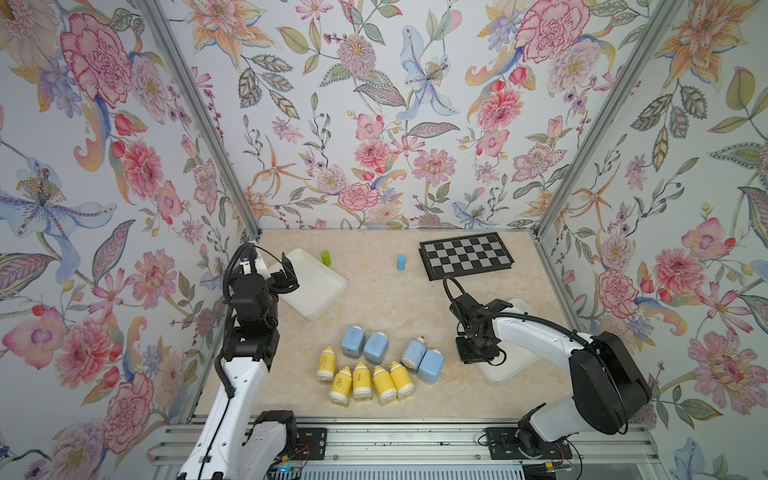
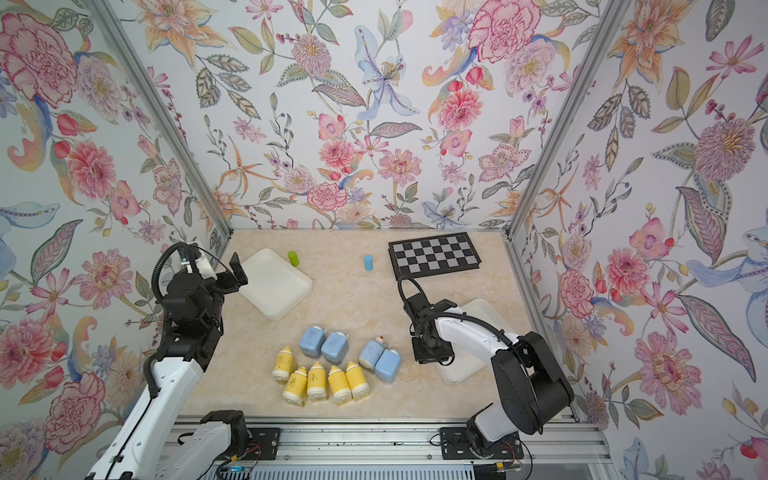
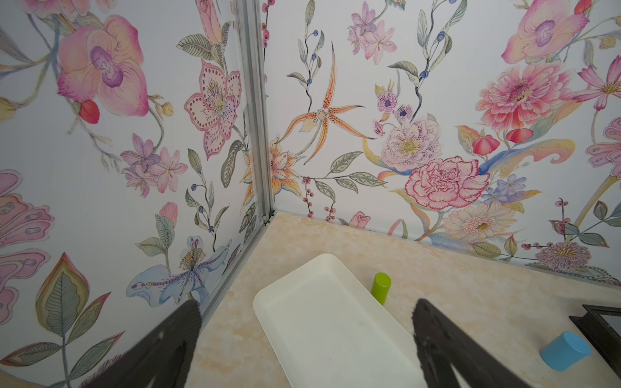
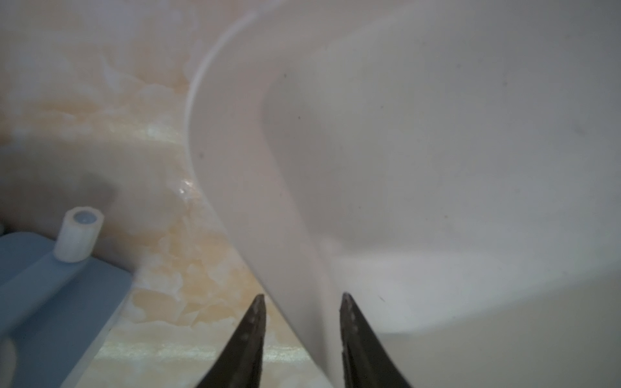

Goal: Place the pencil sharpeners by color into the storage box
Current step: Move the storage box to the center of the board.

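Both trays are empty right now. The left white tray (image 1: 320,291) sits back-left on the bench (image 1: 395,303). The left end effector (image 3: 306,304) hangs above it, fingers spread wide with nothing in them.

The right white tray (image 1: 513,368) is partly under the right arm. The right end effector (image 4: 302,299) is down astride its rim, one finger inside and one outside, still apart and closing. It isn't actually pinching yet.

All the sharpeners are out on the bench, front-centre. The five yellow sharpeners (image 1: 361,380) lie clustered, and the four pale-blue sharpeners (image 1: 376,347) are just behind them in two touching pairs. A green cylinder (image 1: 326,258) stands just beside the left tray. A blue cylinder (image 1: 401,262) stands near the checkerboard (image 1: 465,257).
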`<state>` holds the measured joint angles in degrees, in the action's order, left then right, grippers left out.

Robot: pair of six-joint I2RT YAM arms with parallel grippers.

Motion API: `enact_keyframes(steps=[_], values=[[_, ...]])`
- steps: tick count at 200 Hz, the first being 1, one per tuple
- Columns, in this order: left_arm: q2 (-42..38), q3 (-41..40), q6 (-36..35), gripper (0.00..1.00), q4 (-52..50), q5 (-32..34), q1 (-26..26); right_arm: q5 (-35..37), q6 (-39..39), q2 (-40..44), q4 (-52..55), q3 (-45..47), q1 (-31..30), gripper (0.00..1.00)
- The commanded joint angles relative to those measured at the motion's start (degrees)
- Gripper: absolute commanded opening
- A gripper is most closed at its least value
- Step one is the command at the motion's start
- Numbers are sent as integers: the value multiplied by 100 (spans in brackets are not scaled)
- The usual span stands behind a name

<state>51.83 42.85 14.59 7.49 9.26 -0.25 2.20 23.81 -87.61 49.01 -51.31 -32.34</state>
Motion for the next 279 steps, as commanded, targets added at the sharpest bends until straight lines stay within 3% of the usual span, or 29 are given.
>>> enact_keyframes(steps=[1,44,142,213,279], values=[[-68,-58,51,99,-10,72,-50,-178,-65,-252,-158,-45,91,22],[-95,-66,9,99,-27,137,-78,-315,-131,-724,-236,-516,149,9],[-39,-60,-10,99,-31,221,-124,-507,-160,-2030,-139,-2069,193,8],[174,126,158,99,60,124,-122,-402,-110,-1968,56,-2390,191,34],[246,145,161,99,-10,137,-122,-39,511,-926,1303,-2635,-45,51]])
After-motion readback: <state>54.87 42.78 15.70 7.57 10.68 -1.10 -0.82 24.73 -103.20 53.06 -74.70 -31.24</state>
